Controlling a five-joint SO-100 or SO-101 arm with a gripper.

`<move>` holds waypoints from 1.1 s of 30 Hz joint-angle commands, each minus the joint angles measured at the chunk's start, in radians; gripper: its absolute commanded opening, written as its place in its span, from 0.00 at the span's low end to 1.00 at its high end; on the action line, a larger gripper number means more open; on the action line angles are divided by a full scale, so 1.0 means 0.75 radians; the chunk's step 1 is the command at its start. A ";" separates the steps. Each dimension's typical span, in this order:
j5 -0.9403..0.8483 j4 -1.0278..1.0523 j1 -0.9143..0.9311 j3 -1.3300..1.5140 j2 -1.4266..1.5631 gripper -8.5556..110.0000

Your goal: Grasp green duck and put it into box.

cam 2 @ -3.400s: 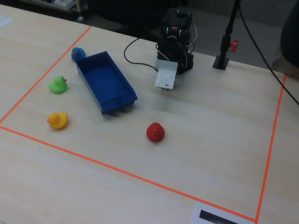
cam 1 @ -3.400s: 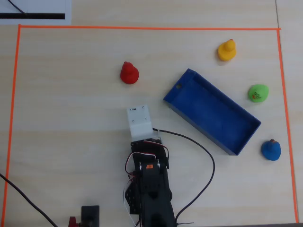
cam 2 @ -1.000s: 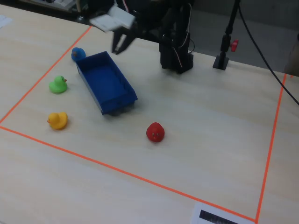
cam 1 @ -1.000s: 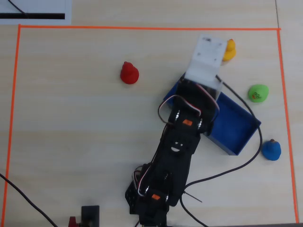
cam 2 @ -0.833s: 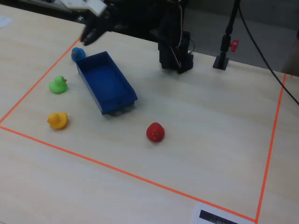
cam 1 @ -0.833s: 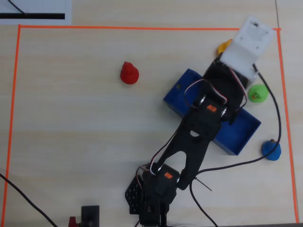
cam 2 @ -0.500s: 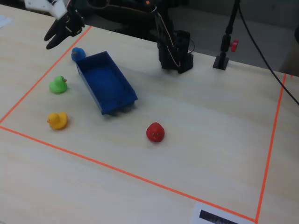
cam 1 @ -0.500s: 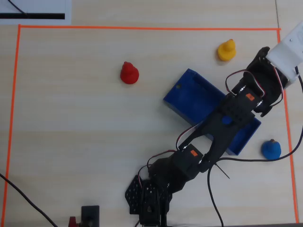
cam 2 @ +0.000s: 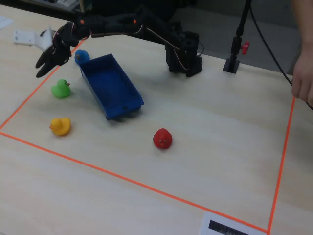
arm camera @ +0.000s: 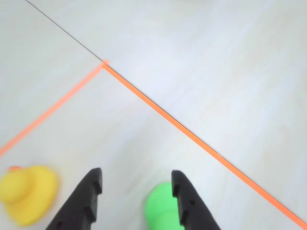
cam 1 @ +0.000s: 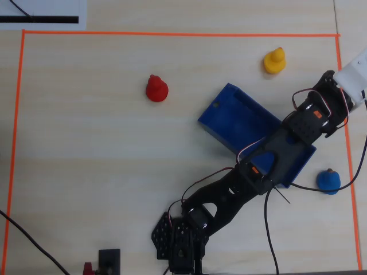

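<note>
The green duck (cam 2: 60, 88) sits on the table left of the long dark blue box (cam 2: 111, 86) in the fixed view. My gripper (cam 2: 42, 67) hangs open in the air just above and left of it, holding nothing. In the wrist view the green duck (arm camera: 160, 208) lies low in frame, partly behind the right finger of my open gripper (arm camera: 136, 174). From overhead, my arm (cam 1: 275, 154) reaches over the box (cam 1: 235, 117) and hides the green duck.
A yellow duck (cam 2: 60, 126) (arm camera: 26, 191) (cam 1: 274, 61) lies near the green one. A blue duck (cam 2: 81, 56) (cam 1: 328, 181) sits at the box's end, a red duck (cam 2: 162, 138) (cam 1: 156, 89) mid-table. Orange tape (arm camera: 192, 136) borders the area. A person's hand (cam 2: 303, 83) shows at the fixed view's right edge.
The arm has swung from its folded pose across the box to the green duck's side. In the last half second the open gripper dropped lower, toward the green duck.
</note>
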 commanded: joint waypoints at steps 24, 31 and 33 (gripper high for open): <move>-0.182 0.532 -0.008 -0.301 -0.202 0.27; -0.198 0.522 0.004 -0.325 -0.280 0.28; -0.198 0.522 0.004 -0.331 -0.295 0.28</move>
